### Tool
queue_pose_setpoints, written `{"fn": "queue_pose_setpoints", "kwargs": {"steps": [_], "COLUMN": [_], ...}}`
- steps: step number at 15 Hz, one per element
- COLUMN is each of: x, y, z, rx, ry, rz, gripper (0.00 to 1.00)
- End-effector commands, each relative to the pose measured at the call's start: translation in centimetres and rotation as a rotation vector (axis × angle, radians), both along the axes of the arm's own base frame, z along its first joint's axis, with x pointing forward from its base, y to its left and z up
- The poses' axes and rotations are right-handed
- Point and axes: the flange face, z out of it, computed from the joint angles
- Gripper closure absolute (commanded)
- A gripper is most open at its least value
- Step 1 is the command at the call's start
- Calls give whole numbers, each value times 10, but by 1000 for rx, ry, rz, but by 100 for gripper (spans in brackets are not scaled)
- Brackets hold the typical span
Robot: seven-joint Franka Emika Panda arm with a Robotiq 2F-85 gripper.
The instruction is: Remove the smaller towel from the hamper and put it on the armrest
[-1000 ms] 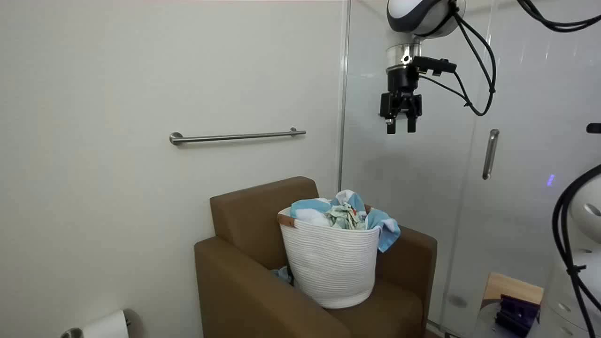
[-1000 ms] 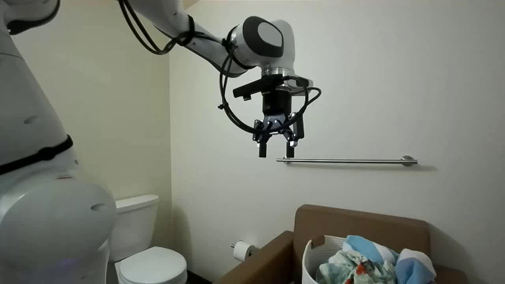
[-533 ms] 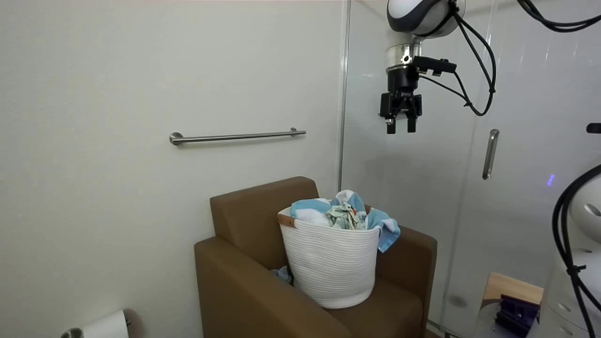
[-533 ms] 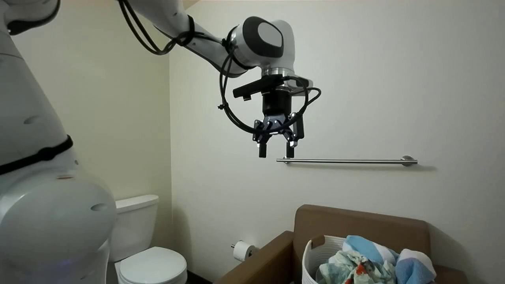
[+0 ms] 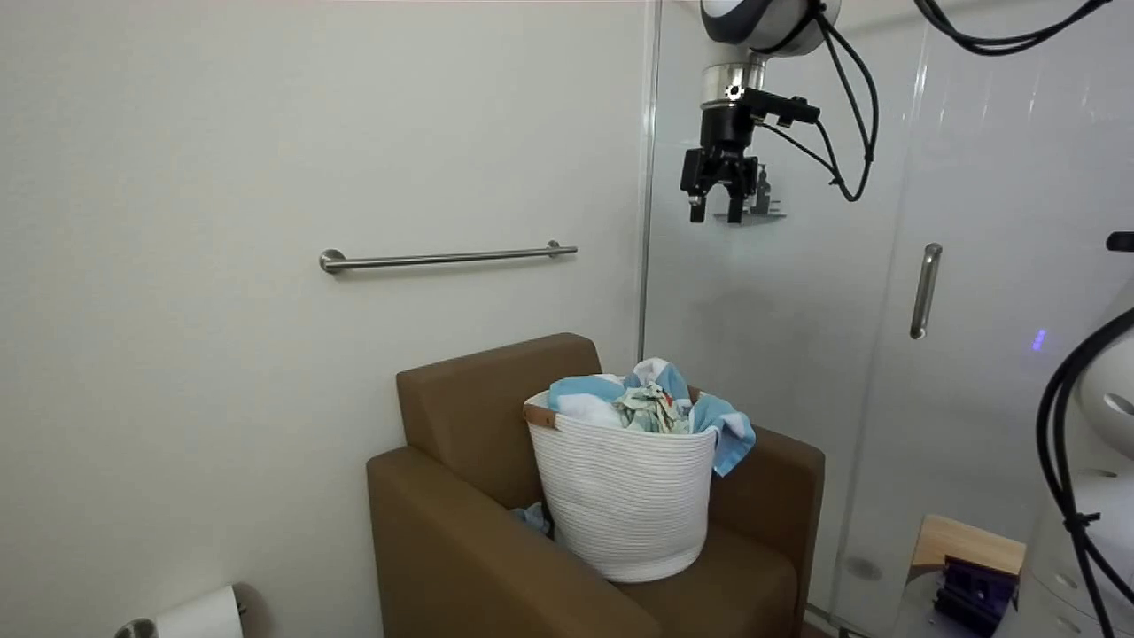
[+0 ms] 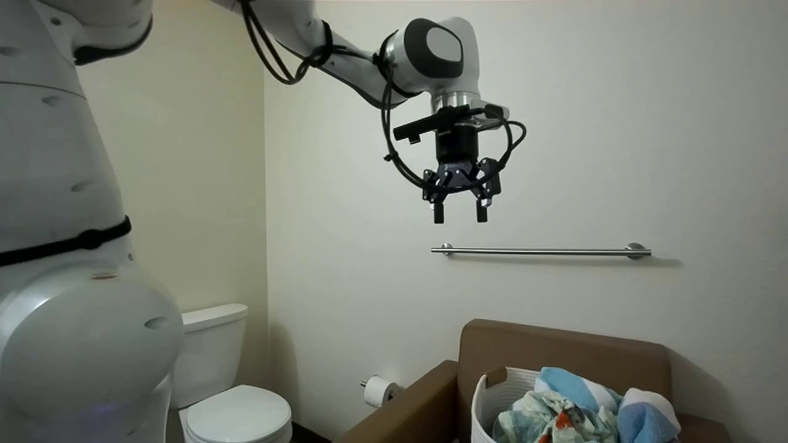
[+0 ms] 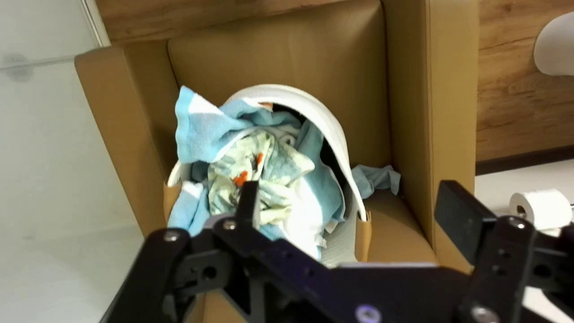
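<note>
The white woven hamper (image 5: 633,505) stands on the brown armchair's seat; its rim (image 7: 334,130) shows in the wrist view. In it lie a pale green patterned towel with orange spots (image 7: 244,152) and blue-and-white towelling (image 7: 202,130). The patterned towel shows the smaller area; its full size is hidden. It also shows in both exterior views (image 5: 651,409) (image 6: 554,415). The armrests (image 7: 453,89) (image 7: 110,103) flank the hamper. My gripper (image 6: 460,220) is open and empty, high above the hamper, also in an exterior view (image 5: 716,219) and the wrist view (image 7: 352,202).
A grey-blue cloth (image 7: 376,179) lies on the seat beside the hamper. A towel bar (image 6: 542,251) is on the wall behind. A glass shower wall (image 5: 780,354) stands beside the chair. A toilet (image 6: 237,412) and a paper roll (image 6: 378,391) are near the other armrest.
In the last half second the arm has moved, left and up in an exterior view and right and up in another. The gripper stays open. The hamper and towels have not moved.
</note>
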Motion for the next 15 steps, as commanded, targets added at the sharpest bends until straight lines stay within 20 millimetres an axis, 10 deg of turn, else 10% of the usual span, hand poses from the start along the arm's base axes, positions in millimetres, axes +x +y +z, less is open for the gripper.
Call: {"fn": "queue_pose_setpoints", "kwargs": {"steps": [1, 8, 11, 12, 15], "x": [56, 122, 163, 141, 167], "y": [-31, -89, -80, -80, -76], "z": [15, -42, -81, -69, -95], "rx": [-2, 94, 111, 85, 88], "ry": [0, 223, 295, 267, 303], "rz": [66, 219, 204, 193, 213], "gripper": [0, 0, 0, 0, 0]}}
